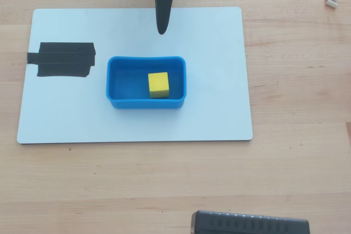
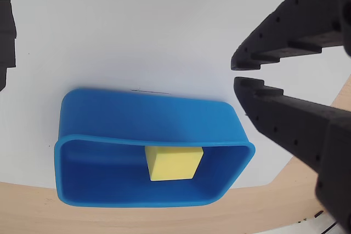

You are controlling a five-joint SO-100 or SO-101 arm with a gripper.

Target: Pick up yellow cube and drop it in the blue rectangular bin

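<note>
Black gripper (image 2: pixel 235 73), its tips nearly pressed together on nothing, hangs above the white board (image 1: pixel 219 80), apart from the bin (image 1: pixel 118 80) holding the cube (image 1: pixel 159 84). Black tape (image 1: pixel 63 60) lies left overhead; only that view shows a dark ribbed object (image 1: pixel 249 224).

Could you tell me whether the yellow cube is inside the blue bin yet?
Inside: the yellow cube rests on the blue bin floor, walls all around.
</note>
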